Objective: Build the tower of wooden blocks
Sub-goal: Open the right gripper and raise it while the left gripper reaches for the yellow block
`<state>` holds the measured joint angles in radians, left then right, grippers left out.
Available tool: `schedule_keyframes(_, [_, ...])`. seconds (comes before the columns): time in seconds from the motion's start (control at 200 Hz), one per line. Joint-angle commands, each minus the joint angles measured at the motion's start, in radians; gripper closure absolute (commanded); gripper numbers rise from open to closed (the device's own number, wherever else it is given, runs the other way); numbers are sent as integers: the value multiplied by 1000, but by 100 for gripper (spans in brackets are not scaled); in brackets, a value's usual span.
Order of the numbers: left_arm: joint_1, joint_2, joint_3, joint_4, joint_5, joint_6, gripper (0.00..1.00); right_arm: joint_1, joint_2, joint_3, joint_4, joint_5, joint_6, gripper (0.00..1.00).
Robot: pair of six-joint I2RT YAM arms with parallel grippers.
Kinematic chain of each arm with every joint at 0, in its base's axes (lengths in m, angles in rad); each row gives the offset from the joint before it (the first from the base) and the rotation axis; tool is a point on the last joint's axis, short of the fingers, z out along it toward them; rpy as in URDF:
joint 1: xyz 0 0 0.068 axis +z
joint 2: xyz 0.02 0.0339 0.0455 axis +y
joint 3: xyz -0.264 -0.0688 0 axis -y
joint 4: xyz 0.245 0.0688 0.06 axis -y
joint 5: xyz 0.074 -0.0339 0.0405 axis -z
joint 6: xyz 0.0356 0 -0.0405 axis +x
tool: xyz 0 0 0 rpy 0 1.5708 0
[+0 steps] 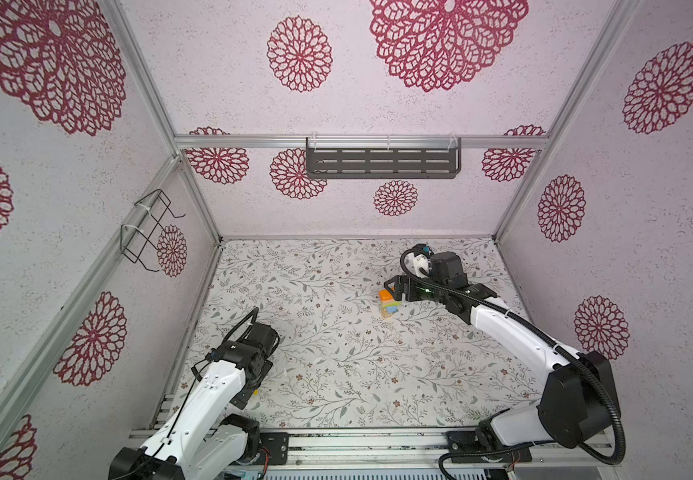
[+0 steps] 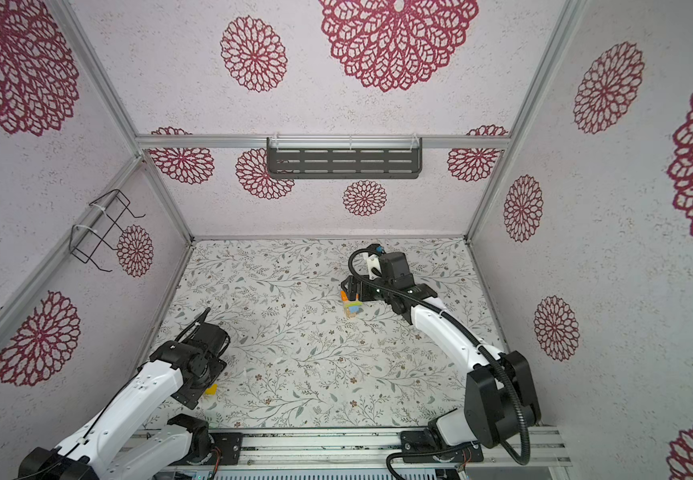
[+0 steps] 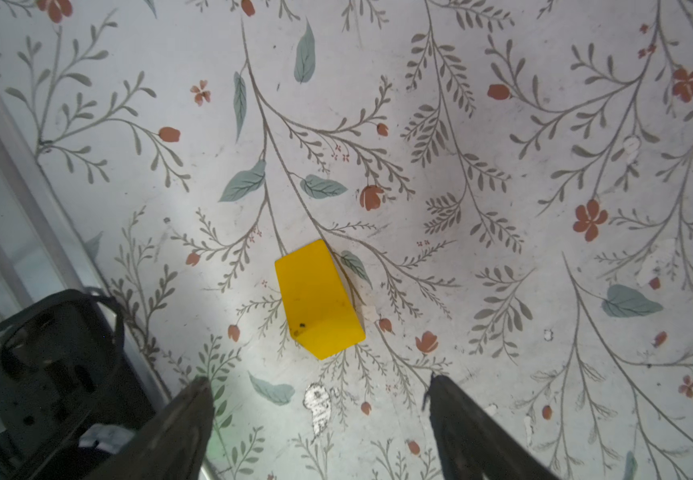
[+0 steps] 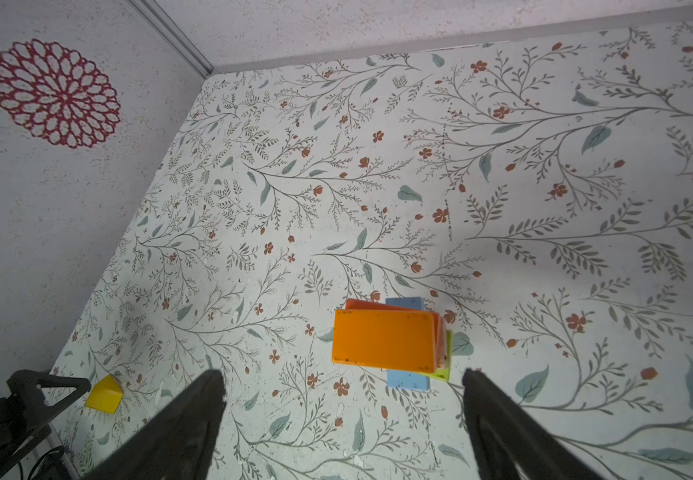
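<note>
The right gripper [image 4: 344, 380] is seen with its jaws wide apart and nothing is held between them. The wood block tower [image 4: 384, 338] stands just ahead of the fingertips and is touched by neither finger. The tower is capped by an orange bar [image 4: 382, 337] laid flat; its long axis runs parallel to the line joining the two fingertips. A red-orange bar [image 4: 378, 305] lies directly beneath it, turned slightly off that line. A light blue bar [image 4: 409, 380] is set lower and crosswise, so that both of its ends stick out from under the orange one. A lime green piece [image 4: 446, 353] shows at one side only. In both top views the tower [image 1: 389, 303] [image 2: 352, 304] is placed right of the middle of the floral table [image 1: 336, 353], towards the far edge, with the right gripper [image 1: 392, 286] close by its top.

The left gripper [image 3: 319, 380] is likewise spread open and empty. A yellow block [image 3: 317, 299] lies flat on the table just ahead of its fingertips — not between them — with its long axis pointing away from the gap, a little askew. This block [image 2: 211, 389] rests near the left front corner, well apart from the tower.
</note>
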<state>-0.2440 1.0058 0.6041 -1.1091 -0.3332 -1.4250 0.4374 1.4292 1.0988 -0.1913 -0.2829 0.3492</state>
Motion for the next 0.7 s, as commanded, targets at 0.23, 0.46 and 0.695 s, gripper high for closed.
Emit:
schedule_keyframes(0.23, [120,88,-15,133,46,147,28,-6,20,1,34,-33,13,11])
schedule_keyframes(0.46, [167,119,-43,183,60,185,37,-7,29,1,33,-35,10,11])
schedule_keyframes(0.695, [213,177,-58,240,77,230,48,-6,39,3,33,-41,10,12])
